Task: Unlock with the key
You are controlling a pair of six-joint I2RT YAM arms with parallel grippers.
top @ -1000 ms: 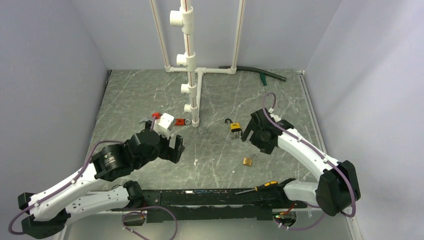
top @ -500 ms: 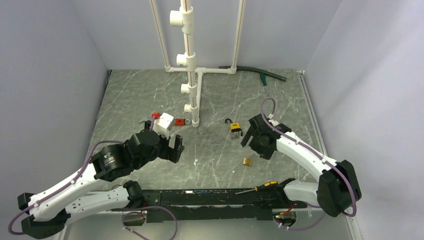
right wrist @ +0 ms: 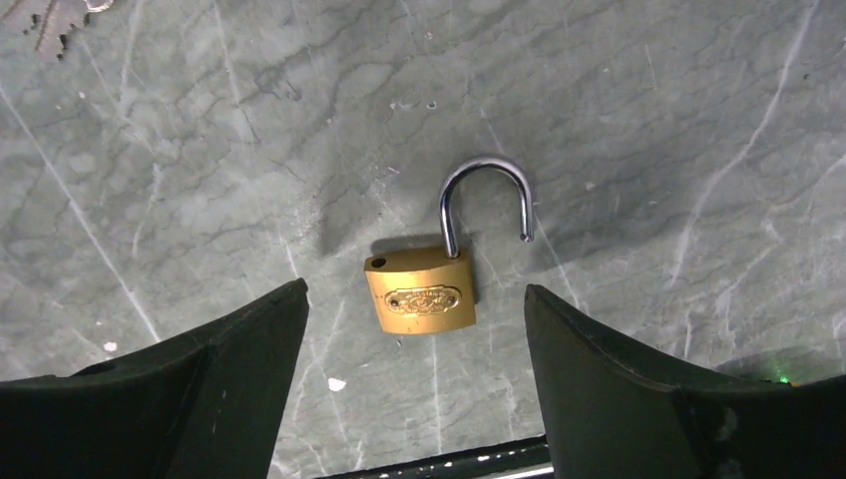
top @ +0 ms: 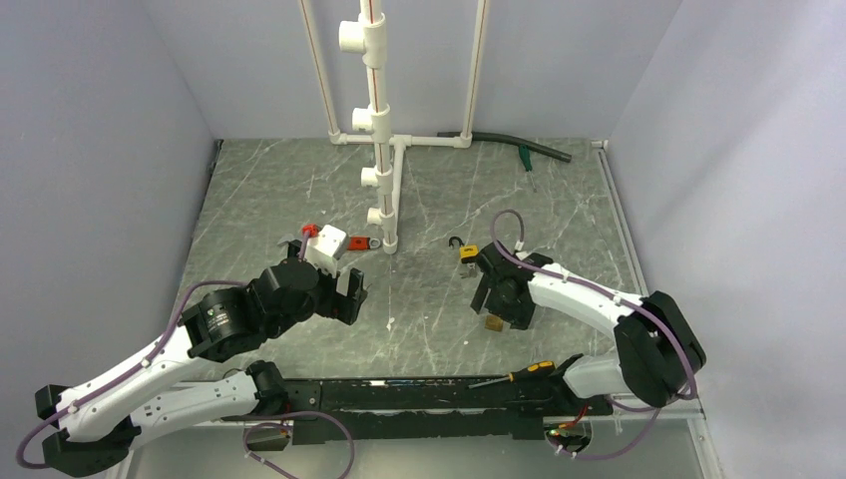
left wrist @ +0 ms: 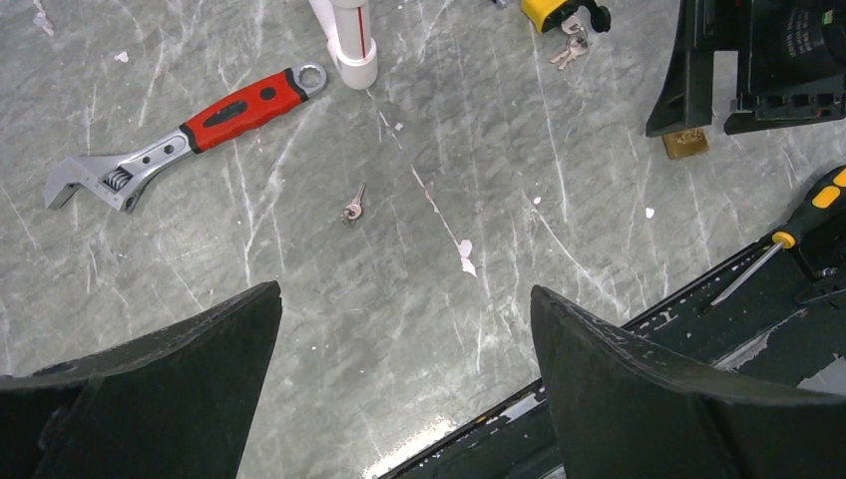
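The key bunch [left wrist: 571, 50], tiny and dull silver-grey, lies on the table beside the yellow-and-black padlock [left wrist: 552, 10]; its edge also shows at the top left of the right wrist view [right wrist: 48, 20]. A small brass padlock [right wrist: 419, 291] with its steel shackle swung open lies flat between my right fingers. My right gripper [right wrist: 414, 294] is open and empty, hovering just above that brass padlock [top: 493, 322]. In the top view the right gripper [top: 496, 299] sits just near of the yellow padlock [top: 467, 251]. My left gripper [left wrist: 404, 291] is open, empty, above bare table at centre left [top: 349, 289].
A red-handled adjustable wrench [left wrist: 190, 135] and a pale tiny metal piece [left wrist: 352, 205] lie near the white PVC pipe stand [top: 384, 150]. A black-and-yellow screwdriver [top: 519, 374] rests on the black rail at the near edge. A dark hose [top: 519, 148] lies at the back.
My right gripper has moved toward the near edge, from beside the yellow padlock to over the brass padlock. The left arm has not moved.
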